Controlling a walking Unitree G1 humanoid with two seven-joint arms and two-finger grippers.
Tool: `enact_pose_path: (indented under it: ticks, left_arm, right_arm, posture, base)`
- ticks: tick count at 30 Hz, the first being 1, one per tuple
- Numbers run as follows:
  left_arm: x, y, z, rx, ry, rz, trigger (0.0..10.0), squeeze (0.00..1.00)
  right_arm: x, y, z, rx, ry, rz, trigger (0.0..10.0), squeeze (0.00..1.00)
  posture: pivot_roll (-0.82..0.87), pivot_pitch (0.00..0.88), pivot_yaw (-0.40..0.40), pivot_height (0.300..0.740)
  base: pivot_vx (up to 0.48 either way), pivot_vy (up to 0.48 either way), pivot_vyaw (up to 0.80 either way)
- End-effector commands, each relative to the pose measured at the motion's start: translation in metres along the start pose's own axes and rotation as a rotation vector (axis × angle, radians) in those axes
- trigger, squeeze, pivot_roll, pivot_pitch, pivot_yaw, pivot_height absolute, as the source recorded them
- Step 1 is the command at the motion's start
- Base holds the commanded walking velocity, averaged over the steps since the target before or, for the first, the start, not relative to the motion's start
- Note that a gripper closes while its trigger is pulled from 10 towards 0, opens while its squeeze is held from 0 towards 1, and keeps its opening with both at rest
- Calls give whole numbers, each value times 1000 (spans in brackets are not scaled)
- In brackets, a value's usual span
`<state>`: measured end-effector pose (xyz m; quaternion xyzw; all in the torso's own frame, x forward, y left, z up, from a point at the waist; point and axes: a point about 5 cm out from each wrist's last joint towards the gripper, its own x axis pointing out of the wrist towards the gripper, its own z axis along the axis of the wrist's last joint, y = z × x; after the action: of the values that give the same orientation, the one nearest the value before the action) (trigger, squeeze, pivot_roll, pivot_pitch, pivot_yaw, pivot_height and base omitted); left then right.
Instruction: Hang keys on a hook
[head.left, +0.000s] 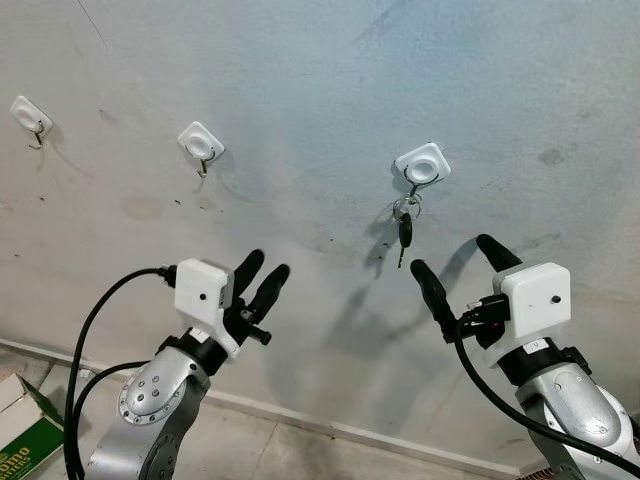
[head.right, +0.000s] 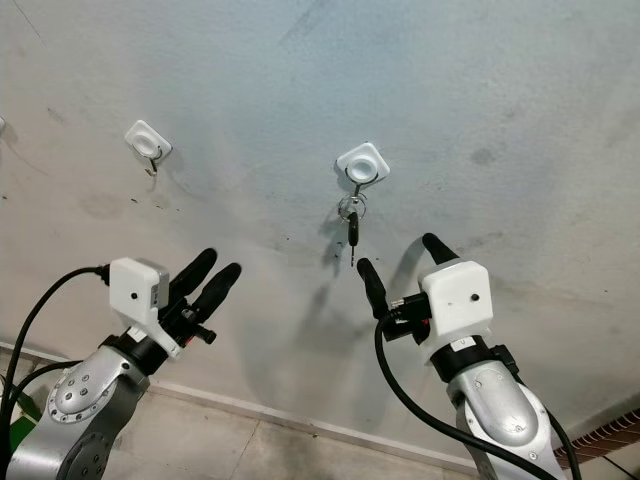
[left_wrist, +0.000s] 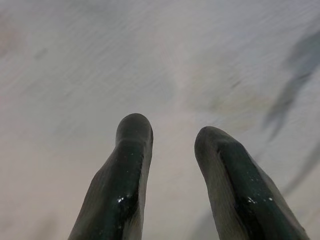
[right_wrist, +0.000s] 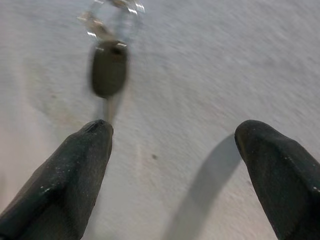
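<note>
1. Both arms are silver metal with a rounded shell, and small screws sit in a ring on the left arm's joint (head.left: 152, 393).
2. Each wrist carries a white square box with rounded corners and one small dark dot on its side (head.left: 536, 296).
3. The left gripper (head.left: 260, 278) has two long black fingers with rounded, slightly shiny tips.
4. The right gripper (head.left: 459, 261) has the same black fingers (right_wrist: 65, 180), matte and a little dusty.
5. Thick black cables (head.left: 95, 330) run in loops from each white box down along the arm.
</note>
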<state>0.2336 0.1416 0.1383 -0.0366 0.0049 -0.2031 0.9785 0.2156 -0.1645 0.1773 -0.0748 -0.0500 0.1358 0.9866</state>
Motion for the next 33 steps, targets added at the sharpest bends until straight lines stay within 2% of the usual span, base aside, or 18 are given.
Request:
enact_pose_path:
  ticks: [1, 2, 4, 11, 18, 33]
  left_arm:
    - [-4, 6, 0, 9, 18, 43, 10000, 0]
    - [-4, 6, -1, 8, 23, 45, 10000, 0]
    - [-4, 6, -2, 5, 30, 47, 10000, 0]
    - [-4, 0, -8, -60, 81, 46, 10000, 0]
    - [-8, -5, -9, -53, 91, 38, 10000, 0]
    - [-18, -6, -7, -50, 127, 33, 10000, 0]
  right_arm:
    - [-1, -3, 1, 25, 5, -18, 10000, 922]
    - [-1, -3, 0, 27, 9, -19, 10000, 851]
    - [-1, -2, 0, 33, 14, -17, 10000, 0]
    - [-3, 0, -1, 48, 29, -6, 10000, 0]
    - [-4, 4, -5, 58, 56, 11, 10000, 0]
    - [1, 7, -6, 66, 71, 36, 10000, 0]
  posture:
    - [-84, 53, 36, 740]
    - [-84, 53, 36, 740]
    - [-84, 53, 34, 740]
    - [-87, 56, 31, 740]
    - [-79, 71, 20, 740]
    - [-53, 106, 16, 740]
  base:
    - [0, 0, 0]
    - [0, 0, 0]
    - [0, 0, -638]
    - [0, 0, -800]
    - [0, 35, 0]
    - [0, 350, 0]
